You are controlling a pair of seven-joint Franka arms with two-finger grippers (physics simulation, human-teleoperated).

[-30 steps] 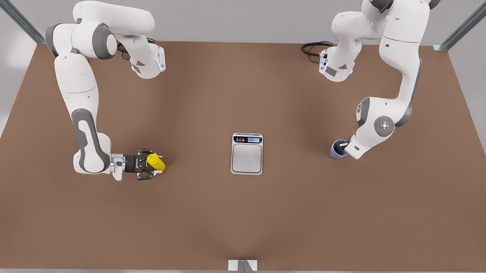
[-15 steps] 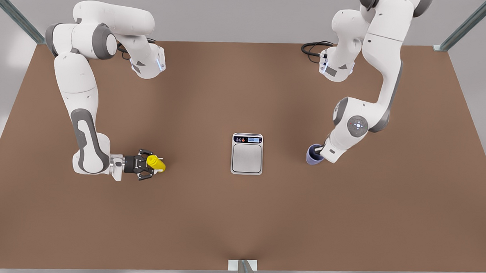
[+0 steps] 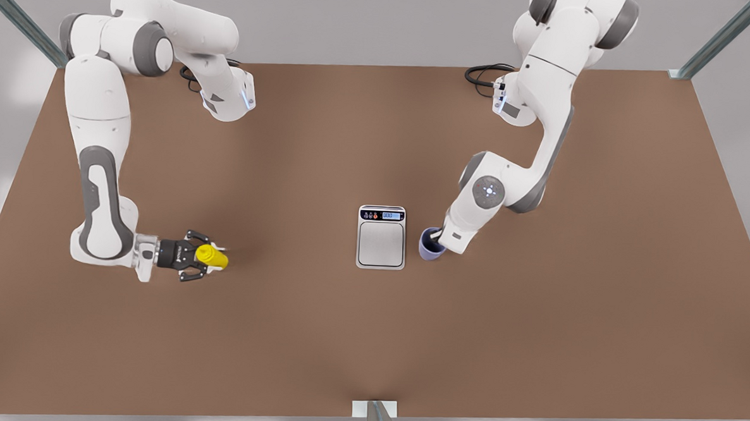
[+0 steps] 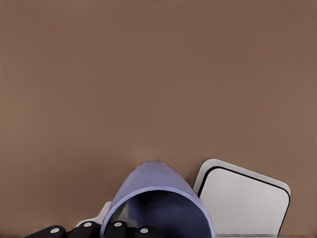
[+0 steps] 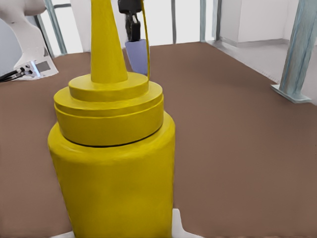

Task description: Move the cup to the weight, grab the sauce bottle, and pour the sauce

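Observation:
The lavender-blue cup (image 3: 429, 247) is just off the right edge of the silver-grey weight (image 3: 381, 244) in the front view, with my left gripper (image 3: 438, 237) shut on its rim. In the left wrist view the cup (image 4: 158, 198) sits beside a corner of the weight (image 4: 245, 201). At the front view's left, my right gripper (image 3: 209, 257) is shut on the yellow sauce bottle (image 3: 216, 259), low over the table. The right wrist view has the sauce bottle (image 5: 114, 168) close up, nozzle upward, and the cup (image 5: 137, 55) far behind it.
The brown table (image 3: 369, 337) is bare around the weight. Black cables (image 3: 482, 76) lie near the arm base at the back right. Metal frame posts stand at the back corners, and a bracket (image 3: 375, 413) juts from the front edge.
My left gripper has carried the cup toward the front view's left, up to the weight's edge. My right gripper closed on the sauce bottle and drew it to the front view's left.

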